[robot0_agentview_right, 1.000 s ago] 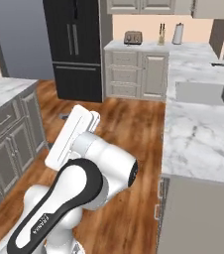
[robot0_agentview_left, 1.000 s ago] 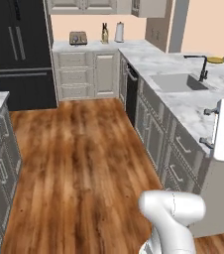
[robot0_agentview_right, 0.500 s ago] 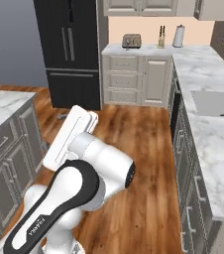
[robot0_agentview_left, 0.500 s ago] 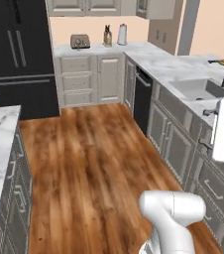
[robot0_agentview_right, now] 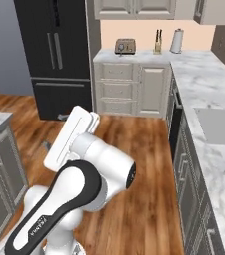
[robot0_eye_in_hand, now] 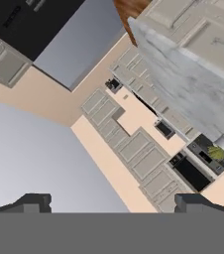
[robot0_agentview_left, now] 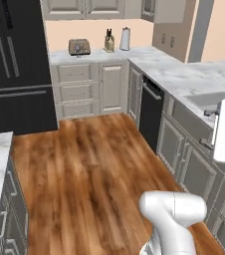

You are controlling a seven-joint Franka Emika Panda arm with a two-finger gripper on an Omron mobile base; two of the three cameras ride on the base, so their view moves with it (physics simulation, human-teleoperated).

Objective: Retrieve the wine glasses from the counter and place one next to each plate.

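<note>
Since the earlier pictures the whole scene had shifted, so the base, not the kitchen, had moved: the black double-door refrigerator [robot0_agentview_left: 15, 64] and the white marble counter with grey veins over beige drawer cabinets [robot0_agentview_left: 92, 55] in the far corner now sat larger and more central.

At the back edge of that counter stood a bronze toaster [robot0_agentview_left: 78, 47], a knife block [robot0_agentview_left: 109, 42] and a white paper-towel roll [robot0_agentview_left: 125, 38]. Neither the smoky stemmed wine glasses nor the two plates could be made out, so their place could not be told.

The tool [robot0_eye_in_hand: 112, 201] was released, its two dark fingertips [robot0_eye_in_hand: 34, 201] wide apart with nothing between them, pointing at distant cabinets.

The task appeared to be at its start: no glass fetched, both placements left.

No brand, label or writing was readable on any appliance.
</note>
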